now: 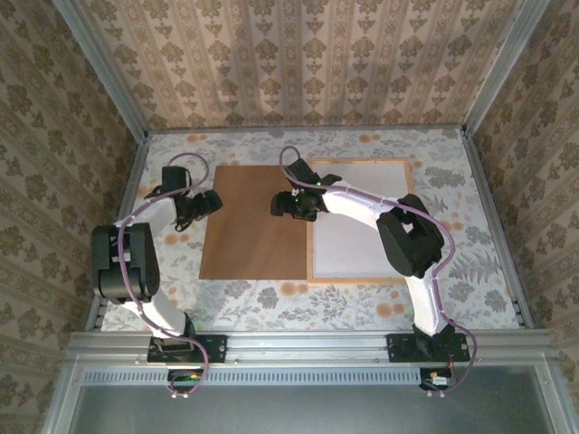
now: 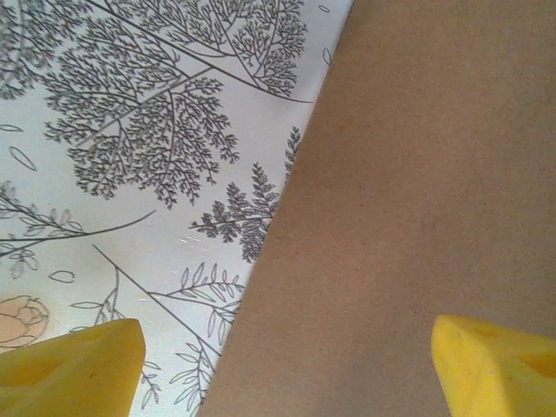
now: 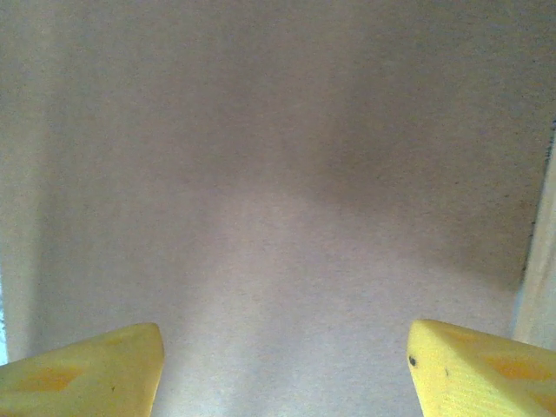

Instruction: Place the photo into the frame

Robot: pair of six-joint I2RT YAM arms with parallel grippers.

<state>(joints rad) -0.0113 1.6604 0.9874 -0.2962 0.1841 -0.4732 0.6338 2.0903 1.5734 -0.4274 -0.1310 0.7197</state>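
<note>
Kid: Where is the frame (image 1: 380, 162)?
Me: It lies flat on the table (image 1: 434, 181), on my right. A white sheet (image 1: 348, 249) is inside it. I cannot tell if that is the photo.
Kid: And your hands?
Me: Both are wide open and hold nothing. My left gripper (image 1: 215, 202) hangs over the brown board's (image 1: 249, 240) left edge, and my right gripper (image 1: 277, 206) over its right part, near the frame.

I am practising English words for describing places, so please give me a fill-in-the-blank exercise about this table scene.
In the top view, the brown board lies ___ of the frame. The left gripper holds its jaws ___ over the board's edge. The right gripper has ___ fingers.
Missing words: left; open; yellow.
</note>
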